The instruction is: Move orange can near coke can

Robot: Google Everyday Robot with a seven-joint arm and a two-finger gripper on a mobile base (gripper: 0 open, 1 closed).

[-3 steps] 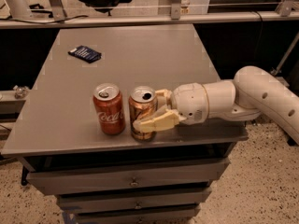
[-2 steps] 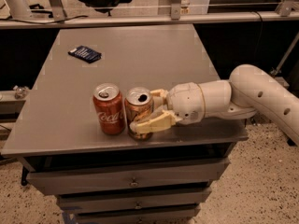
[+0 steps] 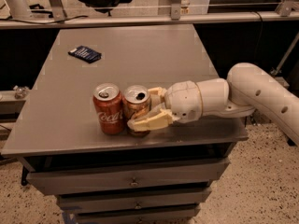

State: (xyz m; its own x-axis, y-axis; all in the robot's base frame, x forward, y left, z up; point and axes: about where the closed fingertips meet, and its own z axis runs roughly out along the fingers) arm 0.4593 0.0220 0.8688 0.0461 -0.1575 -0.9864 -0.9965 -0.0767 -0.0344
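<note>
Grey table (image 3: 140, 50), gripper (image 3: 142, 110) opening around orange can (image 3: 134, 102), its lower front hidden, beside coke can (image 3: 108, 113).

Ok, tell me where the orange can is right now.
Camera view: the orange can stands near the table's front edge, immediately picture-right of the coke can, with the gripper opening around it from the right.

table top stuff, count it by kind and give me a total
Drink cans: 2, a red aluminium coke can and a copper-orange aluminium can right beside it
Dark blue flat packet: 1
Total: 3 things on the grey table
The cream two-finger gripper is opening around the copper-orange aluminium can near the front edge.
</note>
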